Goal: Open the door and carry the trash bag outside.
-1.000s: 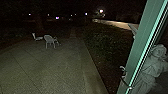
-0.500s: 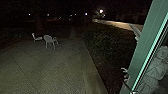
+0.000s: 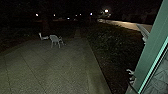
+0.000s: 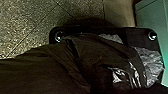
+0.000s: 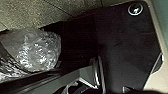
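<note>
The green door frame (image 3: 150,52) rises along the right side of the head view, with a curved handle (image 3: 132,83) at its lower left edge. Loose dark folds (image 4: 82,55) stretch across the robot's dark plate in the left wrist view, and shiny clear plastic (image 4: 152,65) of the trash bag shows beside them. A rounded, crinkled part of the trash bag (image 5: 37,50) bulges over the same plate in the right wrist view. What holds the bag is hidden.
Paved ground (image 3: 50,72) spreads ahead at night, bordered on the right by dark shrubs (image 3: 107,42). Farther off stand a white chair (image 3: 55,40) and another pale seat (image 3: 43,37). Part of a pale figure (image 3: 160,80) shows behind the glass.
The head camera has moved: the door frame now lies nearer the picture's right edge, less of the pale figure shows, and the chairs appear slightly farther right.
</note>
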Motion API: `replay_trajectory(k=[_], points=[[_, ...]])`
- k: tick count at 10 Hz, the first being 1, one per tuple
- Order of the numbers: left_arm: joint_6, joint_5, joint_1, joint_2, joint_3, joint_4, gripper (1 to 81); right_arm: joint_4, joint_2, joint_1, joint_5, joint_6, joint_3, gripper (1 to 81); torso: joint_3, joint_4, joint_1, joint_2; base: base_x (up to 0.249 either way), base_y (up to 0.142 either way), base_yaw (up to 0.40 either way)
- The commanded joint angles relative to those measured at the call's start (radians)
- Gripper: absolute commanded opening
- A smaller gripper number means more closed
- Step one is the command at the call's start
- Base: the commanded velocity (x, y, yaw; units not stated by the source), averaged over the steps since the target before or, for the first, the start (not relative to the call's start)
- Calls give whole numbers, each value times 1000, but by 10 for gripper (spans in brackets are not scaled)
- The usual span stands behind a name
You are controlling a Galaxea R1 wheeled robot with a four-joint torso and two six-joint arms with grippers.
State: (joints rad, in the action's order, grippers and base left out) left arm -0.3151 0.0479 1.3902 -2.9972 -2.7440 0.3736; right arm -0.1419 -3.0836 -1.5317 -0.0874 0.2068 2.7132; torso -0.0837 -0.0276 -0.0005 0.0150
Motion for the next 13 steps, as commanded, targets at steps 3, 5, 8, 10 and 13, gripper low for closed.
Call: replay_trajectory(k=[3,5,8,10,13], points=[[4,66,-69,20,3,10,10,-10,-14,41,49,-4,-11,811,0,59,1,0,0,0,0],[5,78,-116,64,43,24,10,-7,-6,44,48,-6,-15,811,-68,83,1,0,0,0,0],[5,93,-208,193,216,64,10,-7,46,47,48,-6,-101,811,-153,84,1,0,0,0,0],[5,182,-317,262,268,111,10,-7,67,49,48,-6,-133,811,-222,84,1,0,0,0,0],[5,302,-493,308,264,188,10,-8,64,47,49,-6,-132,811,-200,84,2,-1,0,0,0]])
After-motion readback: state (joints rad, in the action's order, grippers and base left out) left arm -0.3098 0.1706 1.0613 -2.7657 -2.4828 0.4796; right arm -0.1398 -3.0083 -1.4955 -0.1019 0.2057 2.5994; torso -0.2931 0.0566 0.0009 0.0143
